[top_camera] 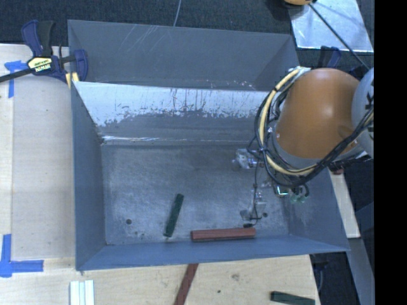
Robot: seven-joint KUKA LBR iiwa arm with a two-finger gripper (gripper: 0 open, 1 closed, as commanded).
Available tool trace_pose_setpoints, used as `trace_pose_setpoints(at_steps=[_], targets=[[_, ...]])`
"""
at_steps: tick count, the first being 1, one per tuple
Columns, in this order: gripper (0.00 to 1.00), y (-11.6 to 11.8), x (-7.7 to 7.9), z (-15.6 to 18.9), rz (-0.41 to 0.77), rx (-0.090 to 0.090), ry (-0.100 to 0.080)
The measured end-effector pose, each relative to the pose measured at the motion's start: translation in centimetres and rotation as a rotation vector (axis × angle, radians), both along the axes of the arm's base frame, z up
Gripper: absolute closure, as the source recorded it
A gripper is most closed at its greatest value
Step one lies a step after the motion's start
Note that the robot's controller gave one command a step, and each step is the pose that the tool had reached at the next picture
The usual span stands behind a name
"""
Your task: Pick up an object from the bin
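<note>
Down at the right side of the bin (89, 170), the gripper (255, 216) hangs low over the floor, under the arm's orange cover (315, 119) and its loops of cable (266, 129). Whether it is spread or pressed together cannot be told: its tip is thin and dark against the grey floor. Just below that tip in the view, close along the near wall, lies a brown bar (223, 234), flat and lengthwise to the wall. The bar's right end sits right beside the tip; whether the 2 touch cannot be told. Left of the gripper and well apart from it, a green stick (173, 215) lies slanted on the floor, its lower end near the bar's left end but apart from it. Farther left still, a small dark speck (129, 221) sits on the floor.
</note>
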State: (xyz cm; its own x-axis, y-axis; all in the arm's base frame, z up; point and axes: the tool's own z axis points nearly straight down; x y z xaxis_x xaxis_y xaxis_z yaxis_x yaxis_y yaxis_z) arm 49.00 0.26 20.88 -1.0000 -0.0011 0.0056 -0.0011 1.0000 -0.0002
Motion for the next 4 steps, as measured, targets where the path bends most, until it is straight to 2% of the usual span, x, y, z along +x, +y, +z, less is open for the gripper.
trace_pose_setpoints(at_steps=[1,2,3,4], targets=[[0.00,0.0,0.2,0.4,0.000,0.000,-0.009],[0.00,1.1,0.9,-3.0,0.083,0.000,-0.014],[0.00,7.6,1.8,-5.9,0.178,0.000,-0.010],[0.00,9.3,2.0,-10.7,0.255,0.005,-0.013]])
